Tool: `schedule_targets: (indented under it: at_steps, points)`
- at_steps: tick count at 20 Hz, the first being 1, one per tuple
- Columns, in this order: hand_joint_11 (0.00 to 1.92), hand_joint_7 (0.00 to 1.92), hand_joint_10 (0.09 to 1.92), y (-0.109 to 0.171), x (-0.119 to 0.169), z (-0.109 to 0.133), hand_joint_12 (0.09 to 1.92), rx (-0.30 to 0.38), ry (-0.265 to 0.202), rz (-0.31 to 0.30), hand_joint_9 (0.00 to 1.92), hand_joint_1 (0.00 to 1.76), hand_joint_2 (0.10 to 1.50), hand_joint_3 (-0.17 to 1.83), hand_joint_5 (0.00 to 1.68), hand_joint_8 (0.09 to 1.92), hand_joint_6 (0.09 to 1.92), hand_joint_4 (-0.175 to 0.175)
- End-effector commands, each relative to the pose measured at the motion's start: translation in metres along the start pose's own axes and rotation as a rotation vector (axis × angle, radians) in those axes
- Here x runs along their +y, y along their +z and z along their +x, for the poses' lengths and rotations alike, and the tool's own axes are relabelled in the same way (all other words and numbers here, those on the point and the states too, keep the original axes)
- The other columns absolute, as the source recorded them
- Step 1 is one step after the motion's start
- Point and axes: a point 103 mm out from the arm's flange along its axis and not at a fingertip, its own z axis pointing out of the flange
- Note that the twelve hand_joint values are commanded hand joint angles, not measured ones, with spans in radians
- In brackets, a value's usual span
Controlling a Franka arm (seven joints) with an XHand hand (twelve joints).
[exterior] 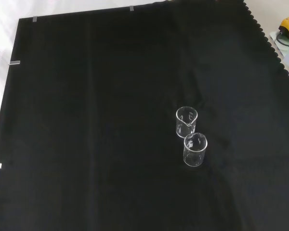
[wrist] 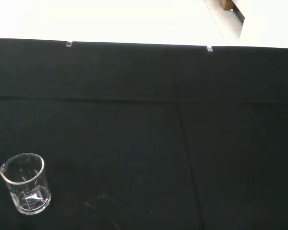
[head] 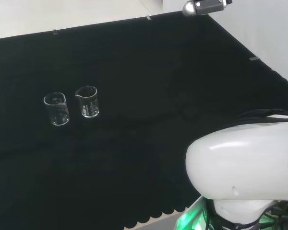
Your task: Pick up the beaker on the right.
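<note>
Nothing is picked up yet: in my head view both beakers stand upright side by side on the black cloth [head: 134, 57], the right beaker [head: 87, 101] beside the left beaker [head: 56, 109], and I cannot tell the hand's state.

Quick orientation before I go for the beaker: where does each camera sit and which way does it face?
Head view: behind and above the base, over the white arm link, at two beakers, left beaker and right beaker.
Front view: at the robot's left, looking down; same pair, right beaker farther.
Wrist view: high over the black cloth; one beaker plain.
</note>
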Motion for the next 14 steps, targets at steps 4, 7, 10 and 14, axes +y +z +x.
schedule_targets:
  at_steps: [4, 7, 10, 14]
  points:
    - [0.01, 0.05, 0.91, -0.090, -0.029, -0.057, 1.37, -0.188, 0.190, -0.112, 0.08, 0.66, 0.47, 0.95, 0.20, 0.74, 0.09, -0.069]
    - [0.00, 0.05, 0.91, -0.091, -0.019, -0.057, 1.37, -0.186, 0.178, -0.118, 0.07, 0.65, 0.47, 0.95, 0.20, 0.73, 0.09, -0.069]
    - [0.00, 0.03, 0.91, -0.088, -0.011, -0.053, 1.37, -0.168, 0.181, -0.114, 0.06, 0.65, 0.47, 0.95, 0.19, 0.72, 0.09, -0.066]
    - [0.00, 0.01, 0.91, -0.086, -0.005, -0.043, 1.36, -0.149, 0.157, -0.152, 0.04, 0.65, 0.46, 0.95, 0.17, 0.72, 0.09, -0.065]
